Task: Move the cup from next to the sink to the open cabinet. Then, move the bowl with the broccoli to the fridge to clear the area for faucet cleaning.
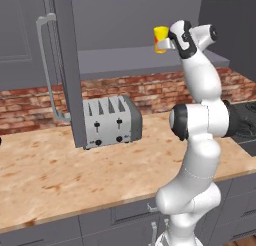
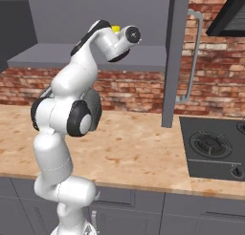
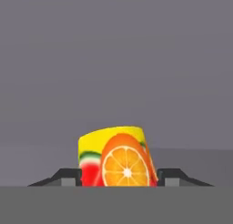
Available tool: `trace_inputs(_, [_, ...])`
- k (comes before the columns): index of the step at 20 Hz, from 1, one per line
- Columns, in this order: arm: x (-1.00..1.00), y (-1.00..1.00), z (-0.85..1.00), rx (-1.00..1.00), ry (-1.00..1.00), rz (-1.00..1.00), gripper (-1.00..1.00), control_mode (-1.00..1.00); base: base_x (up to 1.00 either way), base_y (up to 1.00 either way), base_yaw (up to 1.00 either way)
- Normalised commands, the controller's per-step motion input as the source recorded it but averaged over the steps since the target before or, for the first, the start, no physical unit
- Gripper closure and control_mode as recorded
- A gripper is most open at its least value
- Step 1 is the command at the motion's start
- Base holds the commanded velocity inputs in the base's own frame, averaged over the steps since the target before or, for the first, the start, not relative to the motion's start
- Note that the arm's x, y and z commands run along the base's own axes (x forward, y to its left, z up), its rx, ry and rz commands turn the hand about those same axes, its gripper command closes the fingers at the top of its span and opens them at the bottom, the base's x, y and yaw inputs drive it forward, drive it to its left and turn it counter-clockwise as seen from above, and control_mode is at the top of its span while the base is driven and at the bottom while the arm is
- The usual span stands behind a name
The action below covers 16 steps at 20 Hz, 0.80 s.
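Gripper point(image 3: 119, 176) raised high at the open cabinet point(image 1: 125, 60), fingertips point(image 3: 73, 176) set on either side of the cup point(image 3: 117, 157), close against its sides; cannot tell whether pinching or just off it. Cup upright, yellow with an orange slice print, in the cabinet opening above the grey shelf point(image 1: 120, 62); cannot tell whether resting on it. Below, a silver toaster point(image 1: 111, 121) on the counter point(image 1: 60, 175), beside the cabinet door point(image 1: 67, 65) with its bar handle point(image 1: 47, 65).
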Motion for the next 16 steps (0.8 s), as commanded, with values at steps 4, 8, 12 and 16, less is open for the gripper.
trace_inputs(4, [-0.25,-0.03,0.07,0.0,-0.12,0.0,-1.0,-1.0,0.0,0.0,0.0])
trace_inputs(8, [-0.33,-0.04,0.08,0.0,-0.16,0.0,-1.0,-1.0,0.0,0.0,0.0])
trace_inputs(12, [-0.64,0.0,0.02,0.0,-0.18,0.0,-1.0,-1.0,0.0,0.0,0.0])
trace_inputs(16, [-1.0,0.0,0.0,0.0,-0.23,0.0,-1.0,-1.0,0.0,0.0,0.0])
